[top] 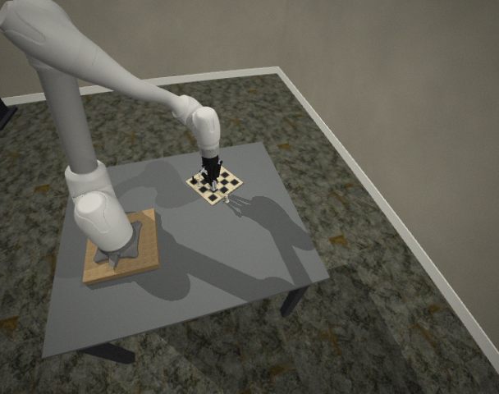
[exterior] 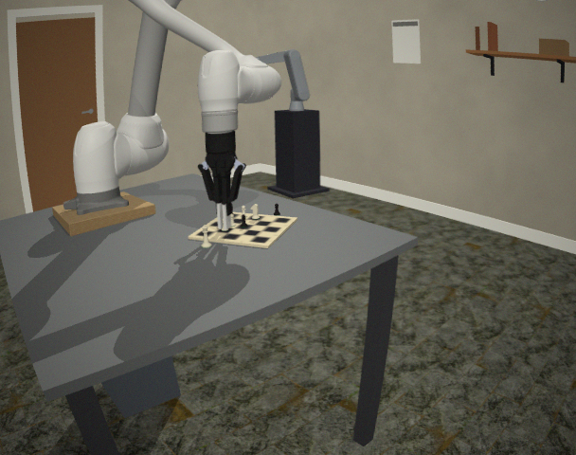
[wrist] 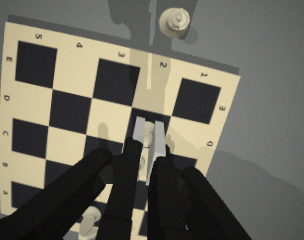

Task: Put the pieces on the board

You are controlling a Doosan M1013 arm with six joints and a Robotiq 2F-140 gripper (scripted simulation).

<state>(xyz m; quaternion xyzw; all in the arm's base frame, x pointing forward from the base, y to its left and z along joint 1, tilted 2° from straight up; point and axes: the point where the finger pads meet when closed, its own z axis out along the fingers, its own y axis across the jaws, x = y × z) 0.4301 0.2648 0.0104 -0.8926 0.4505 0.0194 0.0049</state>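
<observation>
My gripper point(top: 214, 185) point(exterior: 224, 225) point(wrist: 147, 132) is shut on the white pawn point(wrist: 149, 134), low over D2; whether its base touches is hidden. The board point(top: 238, 183) point(exterior: 292, 219) point(wrist: 7, 37) lies flat. The white queen point(top: 226, 199) point(exterior: 206, 238) point(wrist: 176, 22) stands upright off the board, beside the E edge near column 2. The white knight point(exterior: 254, 211) point(wrist: 90, 220) stands upright at about A3, partly hidden by an arm of the gripper in the wrist view. The black pawn point(exterior: 277, 209) stands upright just beyond the A edge.
A black piece point(exterior: 243, 222) stands on the board right of my fingers in the exterior view. Another white piece point(exterior: 243, 209) stands behind it. A white piece point(wrist: 141, 161) shows between the fingers, behind the pawn. Another black piece point(top: 193, 178) stands near the A1 corner.
</observation>
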